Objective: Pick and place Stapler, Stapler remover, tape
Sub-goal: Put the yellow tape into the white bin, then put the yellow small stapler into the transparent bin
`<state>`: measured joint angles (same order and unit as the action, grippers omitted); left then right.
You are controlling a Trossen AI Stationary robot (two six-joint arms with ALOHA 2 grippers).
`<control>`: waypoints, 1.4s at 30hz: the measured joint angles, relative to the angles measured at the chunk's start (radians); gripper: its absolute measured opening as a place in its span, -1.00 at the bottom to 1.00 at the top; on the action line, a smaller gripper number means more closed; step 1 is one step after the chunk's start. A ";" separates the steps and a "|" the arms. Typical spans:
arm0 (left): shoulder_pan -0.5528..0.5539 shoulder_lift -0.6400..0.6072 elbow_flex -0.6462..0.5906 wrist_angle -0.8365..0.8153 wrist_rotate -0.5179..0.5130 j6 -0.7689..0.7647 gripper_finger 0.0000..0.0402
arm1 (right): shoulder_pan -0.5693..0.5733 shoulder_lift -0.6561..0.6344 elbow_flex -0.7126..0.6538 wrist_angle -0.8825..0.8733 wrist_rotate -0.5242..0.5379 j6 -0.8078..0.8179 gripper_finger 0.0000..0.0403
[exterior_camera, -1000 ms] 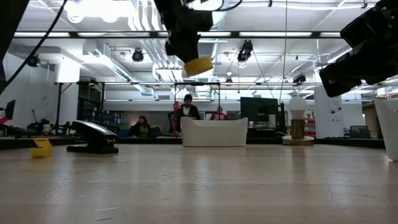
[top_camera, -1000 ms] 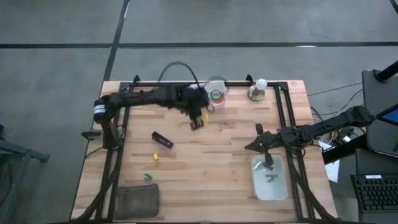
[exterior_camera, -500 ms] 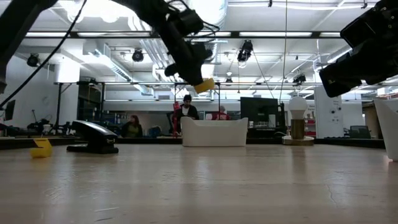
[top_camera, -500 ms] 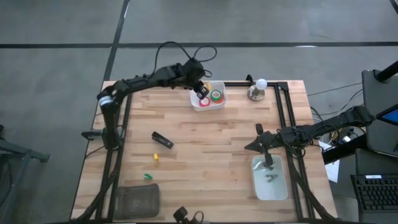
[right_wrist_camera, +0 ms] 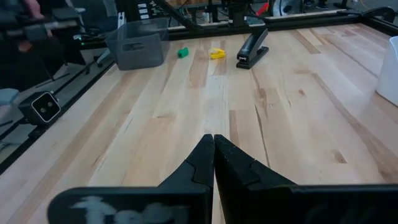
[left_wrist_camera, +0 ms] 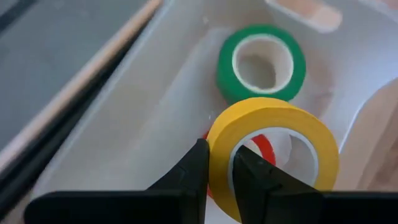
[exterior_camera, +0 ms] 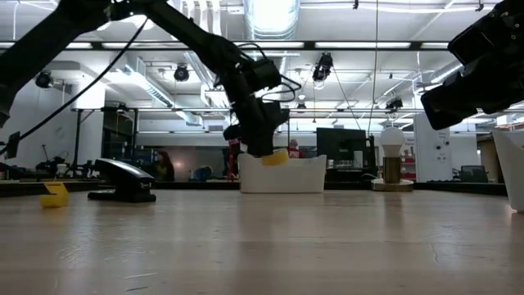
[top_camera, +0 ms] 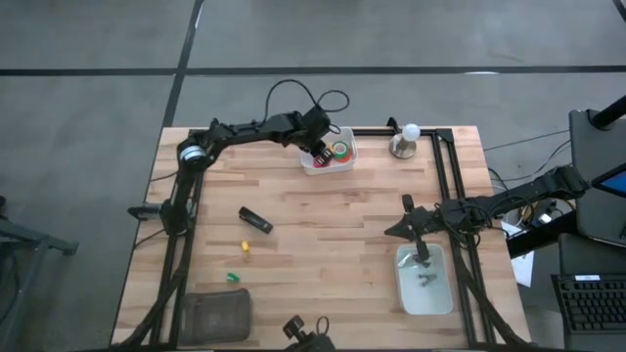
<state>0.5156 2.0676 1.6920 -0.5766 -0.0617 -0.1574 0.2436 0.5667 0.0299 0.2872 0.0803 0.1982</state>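
My left gripper [left_wrist_camera: 220,151] is over the white tray [top_camera: 344,162] at the table's far edge, shut on the yellow tape roll [left_wrist_camera: 273,155]. In the low view the roll [exterior_camera: 274,157] sits at the tray's rim [exterior_camera: 282,174]. A green roll [left_wrist_camera: 261,62] and a red roll [left_wrist_camera: 266,148] lie flat in the tray. The black stapler [top_camera: 255,220], a yellow piece [top_camera: 245,248] and a green piece [top_camera: 233,278] lie on the table's left half. My right gripper [right_wrist_camera: 213,149] is shut and hovers near a clear tub [top_camera: 424,279]. My left gripper pinches the yellow roll's wall [left_wrist_camera: 217,132], with one finger [left_wrist_camera: 249,177] inside the ring's open centre and the other [left_wrist_camera: 196,171] outside. The fingers come from above, slanting down into the tray. The roll hangs tilted over the red roll.
A lamp with a white bulb [top_camera: 406,142] stands to the right of the tray. A dark see-through plastic bin sits at the near left corner. Black frame rails run along the table's edges. Bare wood lies across the table's middle. People show in the room beyond.
My left gripper has carried the yellow roll from above the table's middle toward the far edge, then down into the white tray. In the low view the roll has dropped from high above the tray to its rim. The right arm has kept still.
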 joint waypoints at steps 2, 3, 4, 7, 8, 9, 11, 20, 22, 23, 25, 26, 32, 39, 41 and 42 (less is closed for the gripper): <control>0.002 0.023 0.003 0.000 0.001 0.000 -0.70 | 0.000 0.000 0.000 0.000 0.000 0.000 -0.96; 0.002 0.032 0.004 0.000 0.006 0.000 -0.69 | 0.000 0.000 0.000 0.000 0.000 0.000 -0.96; 0.003 0.040 0.004 -0.003 0.015 0.002 -0.69 | 0.000 0.000 0.000 0.000 0.000 0.000 -0.96; 0.005 0.053 0.004 -0.007 0.023 0.012 -0.69 | 0.000 0.000 0.000 0.000 0.000 0.004 -0.96; 0.005 0.054 0.004 -0.009 0.023 0.013 -0.69 | 0.000 0.000 0.000 0.000 0.000 0.004 -0.96; 0.005 0.055 0.004 -0.008 0.024 0.014 -0.69 | 0.000 0.000 0.000 0.000 0.000 0.004 -0.96; 0.006 0.056 0.004 -0.008 0.024 0.014 -0.68 | 0.000 0.000 -0.001 0.000 0.000 0.004 -0.96; 0.013 0.057 0.005 -0.046 0.034 -0.033 -0.55 | 0.000 0.000 -0.002 0.000 0.000 0.004 -0.96; 0.013 0.057 0.005 -0.045 0.034 -0.036 -0.50 | 0.000 0.000 -0.002 0.000 0.000 0.004 -0.96; 0.013 0.057 0.005 -0.046 0.034 -0.037 -0.46 | 0.000 0.000 -0.002 0.000 0.000 0.004 -0.96; 0.013 0.057 0.010 -0.046 0.034 -0.045 -0.39 | 0.000 0.000 -0.002 0.000 0.000 0.004 -0.96; 0.013 0.057 0.015 -0.047 0.034 -0.046 -0.36 | 0.000 0.000 -0.002 0.000 0.000 0.004 -0.96; 0.011 0.056 0.079 -0.048 0.034 -0.045 -0.21 | 0.000 -0.001 -0.002 0.000 0.000 0.004 -0.96; -0.017 0.013 0.162 -0.187 0.072 0.005 -0.19 | 0.000 -0.001 -0.002 -0.001 0.000 0.008 -0.96; -0.041 -0.013 0.167 -0.256 0.075 0.036 -0.19 | 0.000 -0.001 -0.002 -0.009 -0.001 0.010 -0.96; -0.056 -0.026 0.167 -0.290 0.076 0.049 -0.19 | 0.000 -0.001 -0.002 -0.017 0.000 0.015 -0.96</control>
<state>0.4594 2.0418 1.8586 -0.8666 0.0143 -0.1079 0.2439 0.5659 0.0277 0.2704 0.0799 0.2133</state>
